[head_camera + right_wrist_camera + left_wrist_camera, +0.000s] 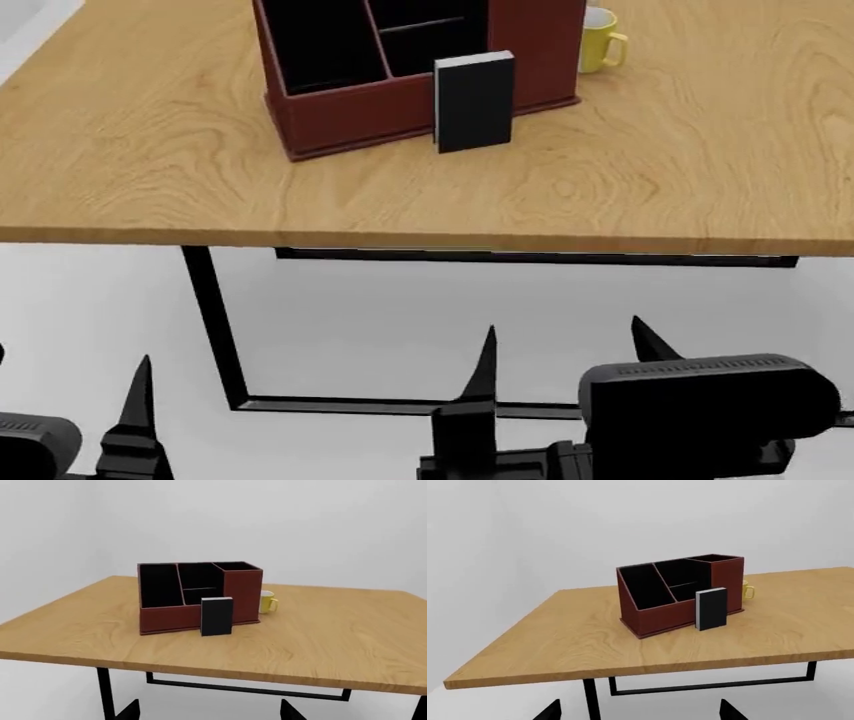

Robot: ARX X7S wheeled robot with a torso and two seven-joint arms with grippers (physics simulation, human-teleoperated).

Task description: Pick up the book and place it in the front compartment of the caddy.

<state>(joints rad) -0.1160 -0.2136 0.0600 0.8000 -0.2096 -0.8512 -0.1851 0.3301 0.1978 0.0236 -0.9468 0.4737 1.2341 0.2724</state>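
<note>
The book [474, 102] is seen upright against the caddy [350, 120], towards the table's [160, 180] near edge. Both grippers, left [80, 420] and right [561, 365], are held empty, fingers spread, below the near edge. The thin, rigid, probably light slab is best pinched across its covers near the top.

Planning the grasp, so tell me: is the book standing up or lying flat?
Standing upright: the book rests on its bottom edge beside the caddy.

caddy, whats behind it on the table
A yellow mug stands behind the caddy, at its tall end. Only the handle and part of the body show; the rest is hidden by the caddy's wall. The book stands upright in front.
</note>
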